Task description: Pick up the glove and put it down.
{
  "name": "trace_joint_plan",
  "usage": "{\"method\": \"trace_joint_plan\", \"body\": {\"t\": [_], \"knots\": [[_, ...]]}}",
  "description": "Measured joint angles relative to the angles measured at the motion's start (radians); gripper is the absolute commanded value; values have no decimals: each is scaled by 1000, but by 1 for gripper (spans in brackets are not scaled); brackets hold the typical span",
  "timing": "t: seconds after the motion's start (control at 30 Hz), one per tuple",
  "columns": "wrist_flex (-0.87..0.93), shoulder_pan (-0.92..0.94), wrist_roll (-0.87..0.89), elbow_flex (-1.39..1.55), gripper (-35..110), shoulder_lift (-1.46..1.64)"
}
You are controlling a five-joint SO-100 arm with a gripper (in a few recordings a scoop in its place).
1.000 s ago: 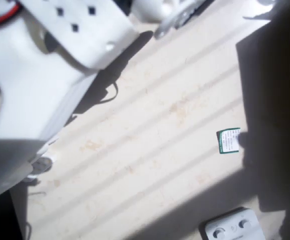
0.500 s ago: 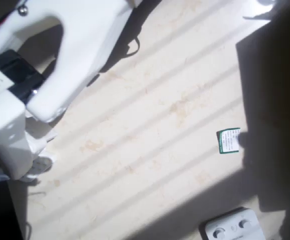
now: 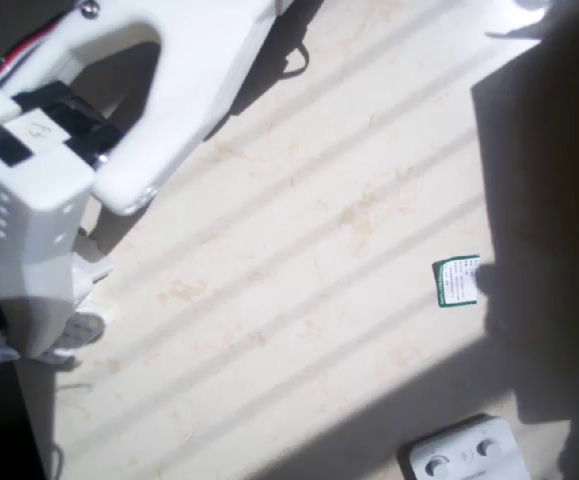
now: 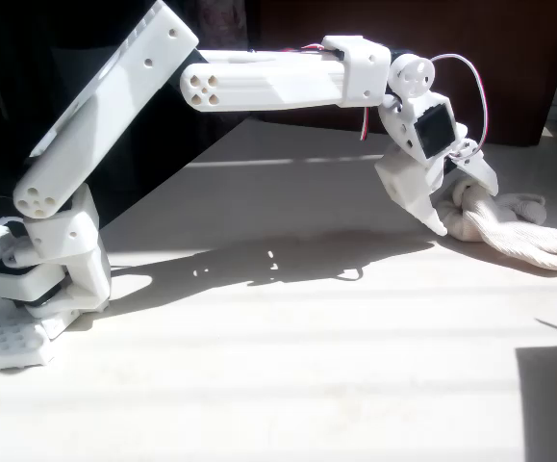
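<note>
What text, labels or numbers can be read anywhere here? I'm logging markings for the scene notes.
Green-and-white label at the edge of the shadow in the overhead view: printed lines, too small to read.
Sticker on the black motor of the arm, overhead view: a faint handwritten mark, not legible.
White device with round buttons: tiny symbols, blurred.
Nothing else carries readable text.
</note>
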Motion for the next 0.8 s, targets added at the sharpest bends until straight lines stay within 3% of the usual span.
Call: {"method": "trace_joint_plan", "body": {"t": [0.2, 0.43, 0.8], "knots": [[-80, 0, -8, -3, 26, -11], [-147, 0, 0, -5, -1, -32], [-155, 2, -6, -11, 0, -31]]}}
